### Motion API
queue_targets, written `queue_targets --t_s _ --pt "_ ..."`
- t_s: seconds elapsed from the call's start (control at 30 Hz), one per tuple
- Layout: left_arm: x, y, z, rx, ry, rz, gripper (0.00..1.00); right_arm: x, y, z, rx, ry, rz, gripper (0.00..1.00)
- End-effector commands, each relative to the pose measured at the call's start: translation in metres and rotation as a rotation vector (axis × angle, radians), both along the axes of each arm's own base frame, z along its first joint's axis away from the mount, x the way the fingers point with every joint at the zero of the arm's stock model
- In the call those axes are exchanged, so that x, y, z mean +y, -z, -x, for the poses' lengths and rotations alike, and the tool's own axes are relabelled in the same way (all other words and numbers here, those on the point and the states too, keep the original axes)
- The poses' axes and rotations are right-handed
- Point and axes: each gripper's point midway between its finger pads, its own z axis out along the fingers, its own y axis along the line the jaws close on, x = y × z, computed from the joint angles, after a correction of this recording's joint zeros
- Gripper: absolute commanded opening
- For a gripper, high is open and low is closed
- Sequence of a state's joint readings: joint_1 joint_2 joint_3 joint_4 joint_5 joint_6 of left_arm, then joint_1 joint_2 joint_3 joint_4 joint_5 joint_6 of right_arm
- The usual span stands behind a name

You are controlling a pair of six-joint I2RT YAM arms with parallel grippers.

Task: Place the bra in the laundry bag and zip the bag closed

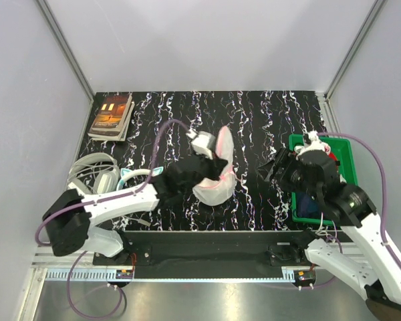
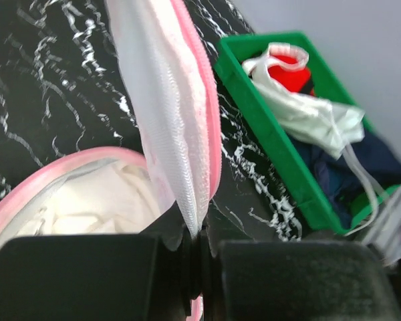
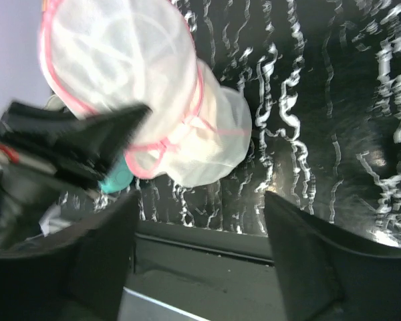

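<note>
The laundry bag lies mid-table, a round white mesh case with pink zip trim. Its upper half stands up on edge over the lower half, and pale fabric shows inside. My left gripper is shut on the rim of that raised half, pinching white mesh between its fingers. The bag also shows in the right wrist view. My right gripper hangs open and empty to the bag's right, apart from it, fingers spread wide. No black bra shows in any view.
A green bin at the right holds red, white and navy clothes. Teal and white headphones lie at the left, with a teal part beside the bag. Books sit at the back left.
</note>
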State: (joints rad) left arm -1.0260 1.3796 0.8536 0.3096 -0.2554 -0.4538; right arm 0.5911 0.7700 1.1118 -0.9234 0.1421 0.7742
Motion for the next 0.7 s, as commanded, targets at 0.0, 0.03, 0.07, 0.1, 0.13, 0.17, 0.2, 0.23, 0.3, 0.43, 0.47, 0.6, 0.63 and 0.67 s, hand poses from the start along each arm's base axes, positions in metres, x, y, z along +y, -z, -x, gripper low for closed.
queue_targets --t_s 0.0,0.03,0.07,0.1,0.13,0.17,0.2,0.23,0.3,0.43,0.47,0.6,0.63,0.67 --pt "0.013 -0.033 0.008 0.166 0.059 0.392 0.00 0.032 0.015 0.000 -0.020 -0.083 -0.176 0.85" --pt "0.015 -0.032 0.009 0.184 0.068 0.430 0.00 0.046 0.018 0.004 -0.007 -0.144 -0.230 0.85" --pt "0.016 -0.044 0.009 0.200 0.083 0.522 0.00 0.054 0.040 0.003 0.029 -0.156 -0.245 0.86" --pt "0.021 -0.036 0.011 0.230 0.100 0.544 0.00 0.065 0.029 -0.006 -0.015 -0.166 -0.319 0.86" --pt "0.022 -0.038 0.013 0.240 0.112 0.580 0.00 0.072 0.043 -0.007 0.006 -0.179 -0.341 0.88" --pt "0.025 -0.053 0.014 0.234 0.129 0.666 0.00 0.076 0.044 -0.012 0.001 -0.175 -0.364 0.91" --pt "0.027 -0.045 0.016 0.251 0.129 0.682 0.00 0.082 0.033 -0.021 -0.050 -0.169 -0.421 0.92" --pt "0.028 -0.047 0.018 0.255 0.137 0.713 0.00 0.083 0.042 -0.025 -0.050 -0.154 -0.435 0.93" --pt "0.031 -0.053 0.022 0.277 0.155 0.799 0.00 0.089 0.043 -0.036 -0.058 -0.129 -0.489 0.92" --pt "0.030 -0.063 0.028 0.304 0.216 0.916 0.00 0.102 0.059 -0.040 -0.007 -0.134 -0.566 0.88" --pt "0.029 -0.070 0.032 0.317 0.258 0.945 0.00 0.105 0.055 -0.040 -0.008 -0.136 -0.604 0.87" --pt "0.027 -0.052 0.027 0.427 0.265 0.984 0.00 0.098 0.057 -0.039 -0.033 -0.108 -0.626 0.88" --pt "0.025 -0.050 0.028 0.450 0.280 0.988 0.00 0.097 0.060 -0.039 -0.032 -0.102 -0.615 0.88" --pt "0.024 -0.054 0.031 0.480 0.317 1.018 0.00 0.095 0.058 -0.039 -0.049 -0.105 -0.613 0.88"
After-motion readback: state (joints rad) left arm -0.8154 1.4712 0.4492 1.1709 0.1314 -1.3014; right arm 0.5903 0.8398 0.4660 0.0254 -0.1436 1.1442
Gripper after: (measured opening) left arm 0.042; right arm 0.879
